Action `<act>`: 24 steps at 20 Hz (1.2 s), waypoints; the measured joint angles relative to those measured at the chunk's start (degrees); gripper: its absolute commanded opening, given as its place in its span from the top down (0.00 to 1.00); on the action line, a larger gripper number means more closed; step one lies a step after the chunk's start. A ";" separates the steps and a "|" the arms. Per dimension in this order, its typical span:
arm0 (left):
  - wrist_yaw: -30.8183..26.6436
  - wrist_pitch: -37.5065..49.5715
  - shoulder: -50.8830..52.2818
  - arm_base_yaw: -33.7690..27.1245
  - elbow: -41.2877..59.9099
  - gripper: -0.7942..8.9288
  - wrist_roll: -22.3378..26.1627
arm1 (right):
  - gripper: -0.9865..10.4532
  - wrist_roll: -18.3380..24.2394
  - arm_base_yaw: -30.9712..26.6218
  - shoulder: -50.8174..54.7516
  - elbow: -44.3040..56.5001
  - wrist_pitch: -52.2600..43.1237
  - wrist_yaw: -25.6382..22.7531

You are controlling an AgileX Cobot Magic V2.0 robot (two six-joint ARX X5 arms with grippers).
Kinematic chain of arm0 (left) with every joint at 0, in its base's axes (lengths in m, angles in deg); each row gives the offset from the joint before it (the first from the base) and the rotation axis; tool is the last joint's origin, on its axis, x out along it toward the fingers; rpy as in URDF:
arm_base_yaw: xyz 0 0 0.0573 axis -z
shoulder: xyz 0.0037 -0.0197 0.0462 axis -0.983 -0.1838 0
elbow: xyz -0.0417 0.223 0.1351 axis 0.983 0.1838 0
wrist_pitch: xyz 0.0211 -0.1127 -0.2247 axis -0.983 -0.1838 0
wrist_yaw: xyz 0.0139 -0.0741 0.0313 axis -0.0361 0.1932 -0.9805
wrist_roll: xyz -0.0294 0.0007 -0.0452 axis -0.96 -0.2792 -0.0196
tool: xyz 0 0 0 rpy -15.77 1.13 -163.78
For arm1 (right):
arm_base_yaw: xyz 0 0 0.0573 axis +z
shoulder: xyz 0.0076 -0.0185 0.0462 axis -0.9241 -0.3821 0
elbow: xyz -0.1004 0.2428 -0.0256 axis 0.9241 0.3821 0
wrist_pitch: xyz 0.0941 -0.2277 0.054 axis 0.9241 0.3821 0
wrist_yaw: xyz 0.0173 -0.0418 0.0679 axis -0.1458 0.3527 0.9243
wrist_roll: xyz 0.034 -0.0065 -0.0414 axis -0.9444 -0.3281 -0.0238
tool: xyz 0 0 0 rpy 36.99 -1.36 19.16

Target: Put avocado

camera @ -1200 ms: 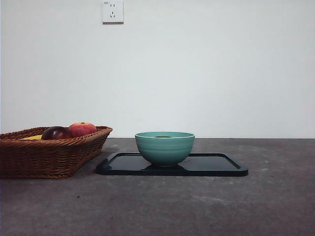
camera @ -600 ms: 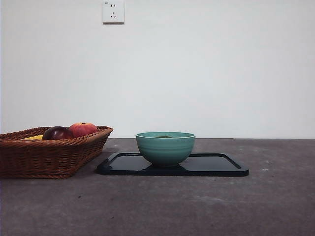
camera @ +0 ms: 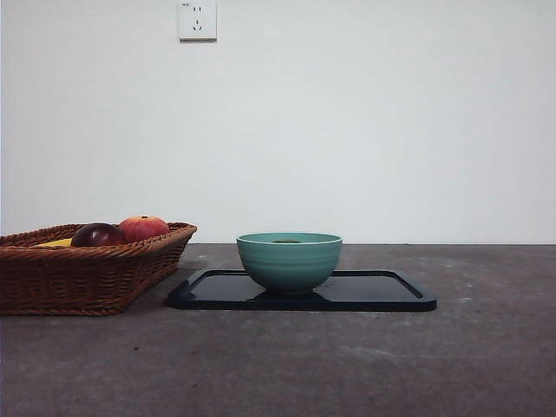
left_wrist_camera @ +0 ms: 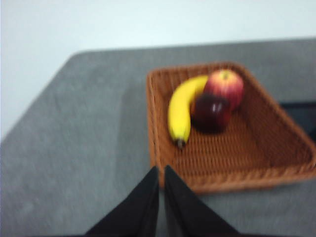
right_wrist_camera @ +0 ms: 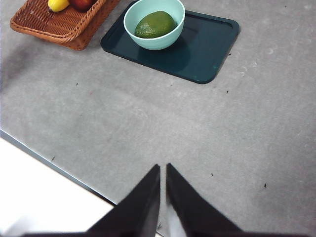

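Note:
The dark olive-green avocado [right_wrist_camera: 155, 25] lies inside the teal bowl [right_wrist_camera: 154, 22], which stands on the dark tray [right_wrist_camera: 207, 47]. From the front, only a sliver of the avocado [camera: 287, 241] shows over the bowl [camera: 289, 261] rim. My right gripper [right_wrist_camera: 162, 167] is shut and empty, high above the table's near edge, far from the bowl. My left gripper [left_wrist_camera: 161, 169] is shut and empty, hovering just off the wicker basket's [left_wrist_camera: 276, 163] near rim. Neither arm shows in the front view.
The wicker basket [camera: 87, 269] stands left of the tray [camera: 382, 291] and holds a banana [left_wrist_camera: 180, 111], a dark red-purple fruit [left_wrist_camera: 211, 112] and a red-orange apple [left_wrist_camera: 225, 86]. A wall socket [camera: 197, 19] is on the white wall behind.

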 measured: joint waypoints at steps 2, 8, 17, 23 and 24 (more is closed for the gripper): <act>0.02 1.29 2.12 0.00 4.87 0.90 -0.07 | 0.90 0.00 0.00 0.00 0.00 0.00 0.00; 3.10 9.97 3.50 -0.79 12.15 0.90 -0.98 | 0.90 0.00 0.00 0.02 0.00 -0.02 0.00; 5.99 17.40 3.58 -4.11 15.19 0.90 -1.40 | 0.90 0.00 0.00 0.02 0.00 -0.02 0.00; 5.99 17.42 3.58 -5.05 15.19 0.90 -1.40 | 0.90 0.00 0.00 0.02 0.00 -0.02 0.00; 5.99 17.42 3.58 -5.05 15.19 0.90 -1.42 | 0.90 0.00 0.00 0.02 0.00 -0.02 0.02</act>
